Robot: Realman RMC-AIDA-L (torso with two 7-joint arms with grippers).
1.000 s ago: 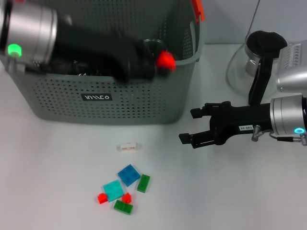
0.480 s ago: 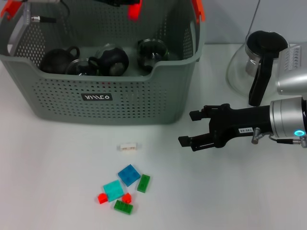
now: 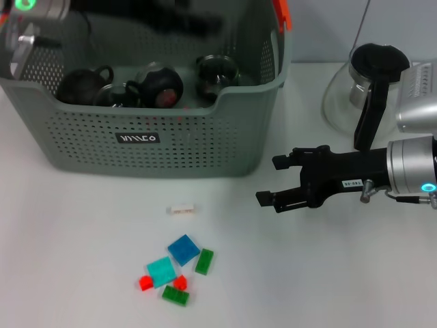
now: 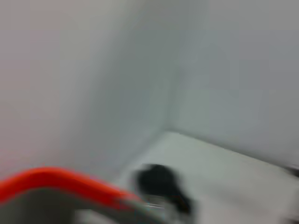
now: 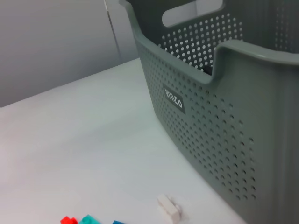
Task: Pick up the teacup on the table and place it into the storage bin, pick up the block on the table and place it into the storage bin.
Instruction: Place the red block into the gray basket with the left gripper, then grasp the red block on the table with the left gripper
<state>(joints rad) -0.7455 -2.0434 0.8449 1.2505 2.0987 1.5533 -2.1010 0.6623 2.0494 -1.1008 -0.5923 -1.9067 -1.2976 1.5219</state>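
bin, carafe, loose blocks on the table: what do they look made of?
Storage bin: looks like moulded matte grey-green plastic, with regular punched holes and a rounded rim.
Carafe: looks like clear glass, as the table shows through it; its handle is probably black plastic.
Blocks: likely glossy hard plastic, brightly coloured; the teal one looks slightly translucent.

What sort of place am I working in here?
Probably a lab or test bench, not a home: a plain white table against a bare wall, holding a grey-green storage bin with dark teaware inside, loose toy blocks and a glass carafe. The right gripper hovers open beside the bin.
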